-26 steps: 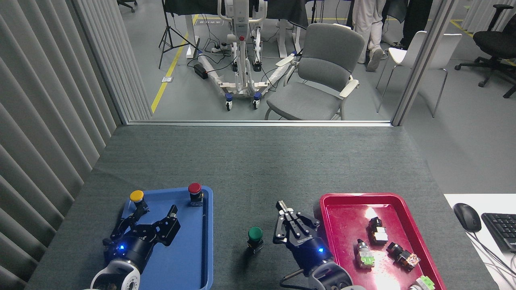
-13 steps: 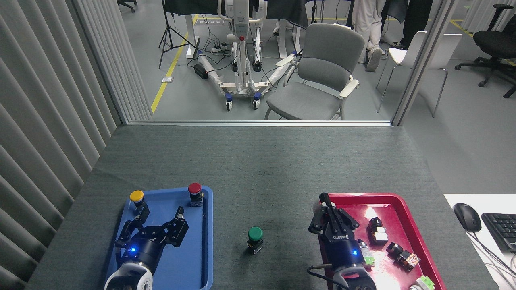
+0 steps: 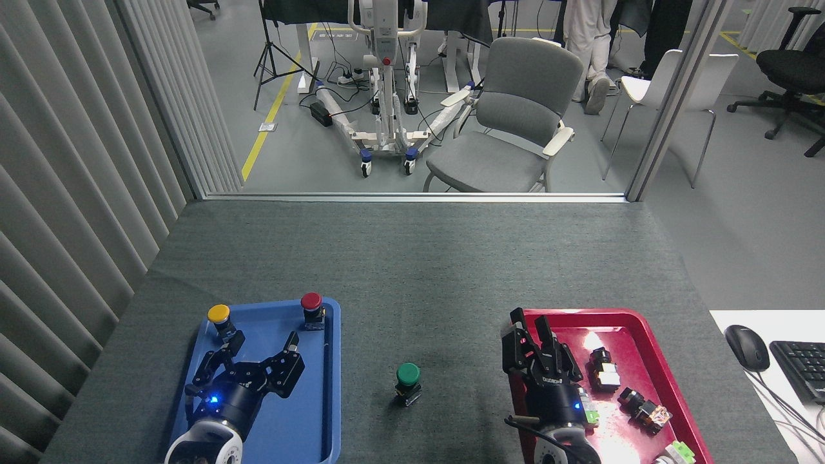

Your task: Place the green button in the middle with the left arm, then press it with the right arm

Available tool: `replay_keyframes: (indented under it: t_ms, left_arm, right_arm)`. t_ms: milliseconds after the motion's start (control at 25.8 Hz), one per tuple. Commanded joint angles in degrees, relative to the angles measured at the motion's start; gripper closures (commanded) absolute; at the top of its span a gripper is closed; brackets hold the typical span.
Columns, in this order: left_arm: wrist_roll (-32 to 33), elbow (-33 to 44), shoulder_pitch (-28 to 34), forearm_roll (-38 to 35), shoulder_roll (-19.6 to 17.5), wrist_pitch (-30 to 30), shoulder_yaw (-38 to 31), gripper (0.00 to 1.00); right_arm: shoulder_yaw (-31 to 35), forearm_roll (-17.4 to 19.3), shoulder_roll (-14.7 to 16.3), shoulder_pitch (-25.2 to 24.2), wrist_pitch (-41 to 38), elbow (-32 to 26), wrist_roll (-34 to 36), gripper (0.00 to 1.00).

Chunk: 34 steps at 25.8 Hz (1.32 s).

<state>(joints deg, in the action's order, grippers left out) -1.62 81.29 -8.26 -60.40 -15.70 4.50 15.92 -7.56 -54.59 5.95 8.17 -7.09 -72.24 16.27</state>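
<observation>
The green button [image 3: 408,376] stands upright on the bare grey felt in the middle [image 3: 419,309], between the two trays. My left gripper [image 3: 263,345], on the white-wristed arm, hovers open over the blue tray [image 3: 332,386], well left of the button, with nothing between its fingers. My right gripper [image 3: 530,325], on the dark-wristed arm, sits over the left rim of the red tray [image 3: 651,348], right of the button. Its fingers stand slightly apart and hold nothing.
A yellow button [image 3: 219,315] and a red button [image 3: 311,303] stand at the back of the blue tray. Several small switch parts [image 3: 604,370] lie in the red tray. A mouse [image 3: 746,347] and keyboard [image 3: 799,367] rest at the far right.
My right gripper drew away from beside the green button, moving right to the red tray's left rim, and its fingers parted slightly. The left gripper shifted slightly forward and right over the blue tray.
</observation>
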Motion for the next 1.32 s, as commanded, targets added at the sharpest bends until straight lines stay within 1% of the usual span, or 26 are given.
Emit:
replay_keyframes:
  t_ms: [0, 39, 116, 310, 387, 503, 581, 697, 813, 890, 1006, 1045, 1200, 1277]
  left_arm:
    - [0.0, -0.1, 0.2, -0.2, -0.2, -1.3, 0.0, 0.00]
    - [0.0, 0.0, 0.2, -0.2, -0.2, -1.4, 0.0, 0.00]
    - [0.0, 0.3, 0.1, -0.2, -0.2, -1.5, 0.1, 0.00]
    - [0.0, 0.3, 0.2, -1.6, -0.2, -1.6, 0.2, 0.00]
    - [0.0, 0.4, 0.3, -2.4, -0.2, -1.8, 0.2, 0.00]
    - [-0.3, 0.2, 0.4, -3.2, -0.3, -3.2, 0.2, 0.00]
    - [-1.1, -0.2, 0.4, -6.1, -0.1, -3.2, 0.2, 0.00]
    - [-1.3, -0.3, 0.4, -10.0, 0.2, -3.2, 0.2, 0.00]
    - [-1.5, -2.3, 0.2, -10.0, 0.7, -3.3, 0.1, 0.00]
    - [-2.1, -2.9, 0.2, -10.0, 1.0, -3.3, 0.0, 0.00]
    - [-4.4, -2.5, 0.2, -9.8, 1.6, -3.5, 0.0, 0.00]
    - [-4.5, -2.5, 0.2, -9.8, 1.8, -4.2, 0.0, 0.00]
    - [-3.6, -2.2, 0.2, -8.8, 1.6, -8.7, -0.7, 0.00]
    - [-3.5, -2.5, 0.3, -8.2, 1.6, -8.6, -0.9, 0.00]
  right_arm:
    - [0.0, -0.1, 0.1, 0.0, 0.2, 0.0, 0.0, 0.01]
    - [0.0, -0.6, 0.2, 0.0, 0.3, 0.0, 0.0, 0.01]
    - [0.2, -3.9, 0.6, 0.0, 0.3, -0.1, 0.0, 0.01]
    - [0.7, -17.2, 1.0, -0.3, 0.9, -2.0, 0.1, 0.01]
    - [0.8, -20.9, 1.3, -0.5, 1.4, -2.2, 0.0, 0.01]
    - [2.5, -22.5, 1.4, -0.7, 1.4, -2.6, 0.1, 0.01]
    - [2.7, -22.7, 1.5, -1.3, 1.4, -2.7, 0.0, 0.01]
    - [3.1, -24.1, 1.4, -1.5, 1.6, -3.3, 0.1, 0.01]
    - [4.3, -25.6, 1.2, -1.9, 1.7, -3.3, 0.0, 0.01]
    - [4.5, -27.5, 1.2, -2.0, 1.7, -3.4, 0.0, 0.01]
    - [4.6, -32.3, 1.1, -2.5, 1.7, -4.0, 0.0, 0.01]
    - [4.7, -33.4, 1.1, -2.8, 1.6, -4.3, 0.1, 0.01]
    - [4.8, -33.6, 1.0, -3.2, 1.4, -4.6, 0.1, 0.01]
    - [4.8, -33.6, 1.0, -3.2, 1.2, -4.7, 0.0, 0.01]
